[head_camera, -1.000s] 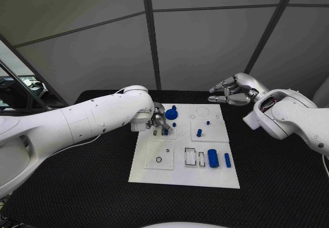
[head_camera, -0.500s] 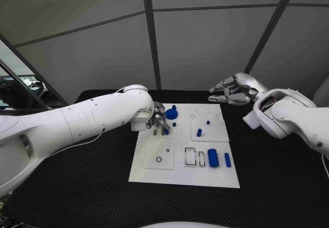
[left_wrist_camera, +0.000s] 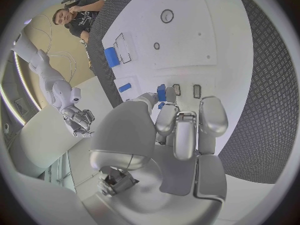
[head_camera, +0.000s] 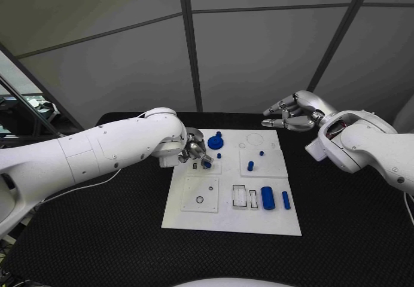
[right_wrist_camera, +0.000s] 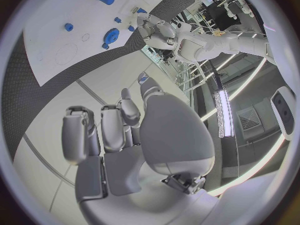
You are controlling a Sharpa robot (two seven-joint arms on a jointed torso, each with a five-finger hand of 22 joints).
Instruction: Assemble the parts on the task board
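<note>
Task board: a white plate lying flat in the middle of the black table, with recessed outlines and small blue parts on it
Left hand: the left hand hangs low over the far-left part of the board, fingers curled together around a small blue peg; in the left wrist view the peg sits pinched at the fingertips, just above two small slots
Right hand: the right hand hovers above the table beyond the board's far-right corner, well apart from every part, fingers bent inward and holding nothing
Other parts: a blue round knob at the far left of the board, small pegs near the far middle, a thick blue cylinder and a thinner one lying at the near right
Handling, as a judgement: the peg looks rigid, light and smooth, probably plastic, so it could slip or tilt in metal fingertips; best held by its sides near the upper end, leaving the lower end free to enter a slot
Risk: a small misalignment may jam the peg at the slot's edge
</note>
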